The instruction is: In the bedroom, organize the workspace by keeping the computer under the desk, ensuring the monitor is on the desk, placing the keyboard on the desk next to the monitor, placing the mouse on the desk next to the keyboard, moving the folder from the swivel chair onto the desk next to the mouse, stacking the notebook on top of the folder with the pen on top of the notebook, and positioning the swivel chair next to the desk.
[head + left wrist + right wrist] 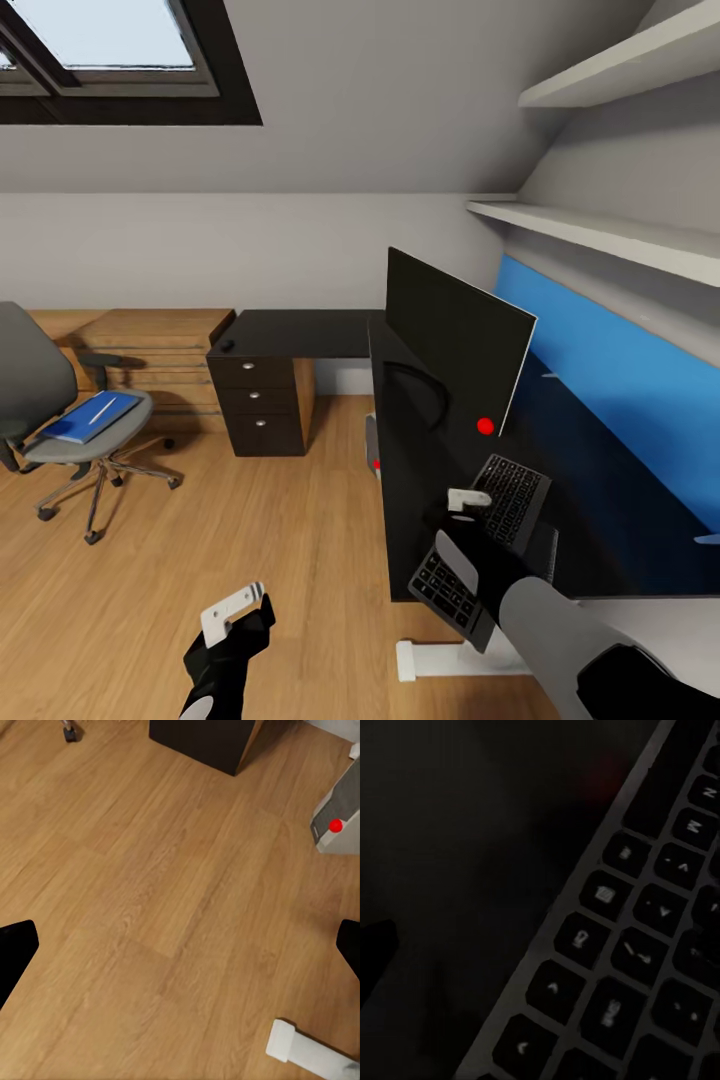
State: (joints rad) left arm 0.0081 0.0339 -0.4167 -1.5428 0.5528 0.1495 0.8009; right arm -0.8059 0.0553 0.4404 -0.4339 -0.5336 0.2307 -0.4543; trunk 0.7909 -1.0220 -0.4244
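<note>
1. Right gripper point(468, 497) hangs low over the keyboard point(487, 545), its pale fingers just above the keys; whether the jaws grip anything I cannot tell. Left gripper point(236, 606) hovers over the wood floor point(150, 885) with nothing between its fingers, which sit wide apart at the edges of the left wrist view.
2. Desk point(300, 335), glossy black and L-shaped, runs along the blue wall panel point(610, 360) and turns toward a black drawer unit point(258, 405) with silver knobs.
3. Swivel chair point(40, 400) stands well apart from the desk, near the low wood shelving point(150, 345).
4. Monitor point(455, 345) stands upright on the desk on its curved stand, red dot at the lower corner.
5. The keyboard lies on the desk just in front of the monitor, one end jutting past the desk edge.
6. Folder point(90, 417), bright blue, lies flat on the chair seat, with a thin pale pen point(104, 407) on top.
7. Computer point(336, 814), grey with a red light, stands on the floor beneath the desk.
8. Mouse point(227, 345), small and dark, sits on the far wing of the desk above the drawers.
</note>
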